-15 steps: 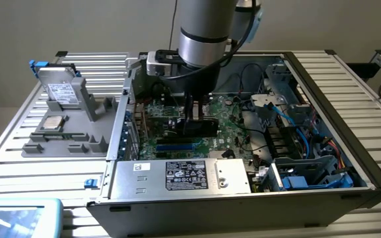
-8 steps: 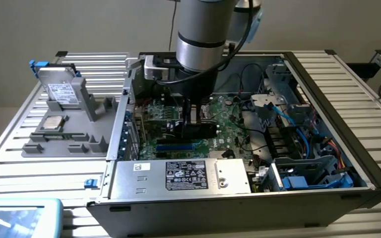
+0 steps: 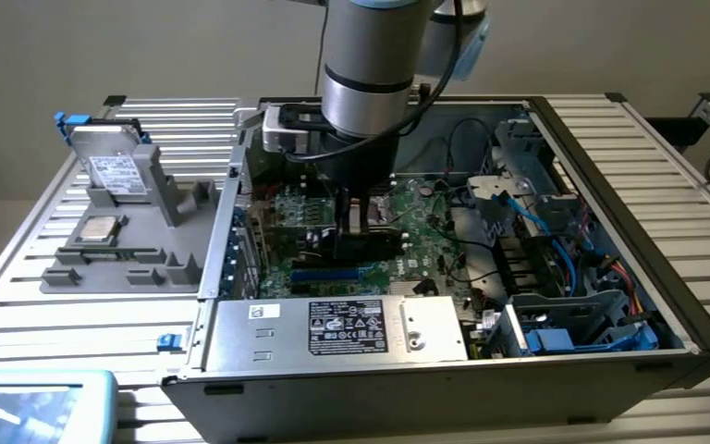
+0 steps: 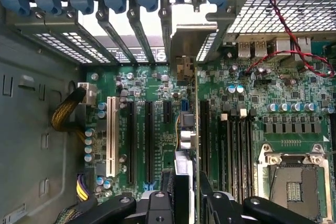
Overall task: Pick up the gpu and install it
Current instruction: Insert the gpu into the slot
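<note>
Pincer (image 4: 186, 184) half-wide, seemingly tight on edge-on gpu (image 4: 187, 135)

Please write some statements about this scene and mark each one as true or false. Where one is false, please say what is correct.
1. The gripper holds the gpu edge-on over the motherboard. True.
2. The silver drive box lies inside the computer case. False: it stands on the grey fixture outside the case, on the exterior view's left.
3. The processor socket carries no cooler. True.
4. A side cover closes the case. False: the case is open, and the arm reaches down into it.
</note>
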{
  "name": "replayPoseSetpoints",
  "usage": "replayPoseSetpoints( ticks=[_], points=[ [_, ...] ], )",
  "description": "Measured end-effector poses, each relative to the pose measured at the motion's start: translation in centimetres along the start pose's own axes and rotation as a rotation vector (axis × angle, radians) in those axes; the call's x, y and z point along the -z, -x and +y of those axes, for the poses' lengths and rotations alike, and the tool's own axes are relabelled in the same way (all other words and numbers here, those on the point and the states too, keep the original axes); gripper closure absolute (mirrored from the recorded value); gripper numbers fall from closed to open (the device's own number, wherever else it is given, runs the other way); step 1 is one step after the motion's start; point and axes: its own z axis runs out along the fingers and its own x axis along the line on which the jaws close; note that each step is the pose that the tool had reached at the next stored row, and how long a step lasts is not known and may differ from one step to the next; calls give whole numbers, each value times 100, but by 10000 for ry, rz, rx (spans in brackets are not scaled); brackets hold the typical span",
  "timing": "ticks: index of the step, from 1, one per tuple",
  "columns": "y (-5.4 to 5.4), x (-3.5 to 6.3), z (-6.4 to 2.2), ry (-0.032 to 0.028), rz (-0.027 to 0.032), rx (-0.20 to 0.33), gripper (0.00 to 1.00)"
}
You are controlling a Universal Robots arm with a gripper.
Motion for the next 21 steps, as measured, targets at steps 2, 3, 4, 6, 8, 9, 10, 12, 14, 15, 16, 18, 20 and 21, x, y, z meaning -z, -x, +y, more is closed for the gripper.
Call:
replayPoseSetpoints(
  ticks=[2,3,4,6,8,9,10,12,14,15,16,18,20,21],
  points=[
    [-1,-23,23,-14,2,0,71],
    [-1,-34,32,-21,2,0,71],
    [-1,-44,42,-30,0,0,71],
    [0,-61,51,-36,1,-1,71],
    [0,-77,57,-42,0,-1,71],
    [0,-85,59,-43,0,-1,71],
    [0,-92,62,-43,1,-1,71],
    [-2,-104,70,-43,1,-1,71],
    [-5,-113,74,-43,1,0,71],
    [-8,-116,75,-43,1,1,71],
    [-10,-121,77,-44,0,0,71],
    [-13,-128,80,-43,1,-3,71],
    [-15,-134,84,-42,0,-14,71],
    [-15,-138,86,-42,0,-23,71]
  ],
)
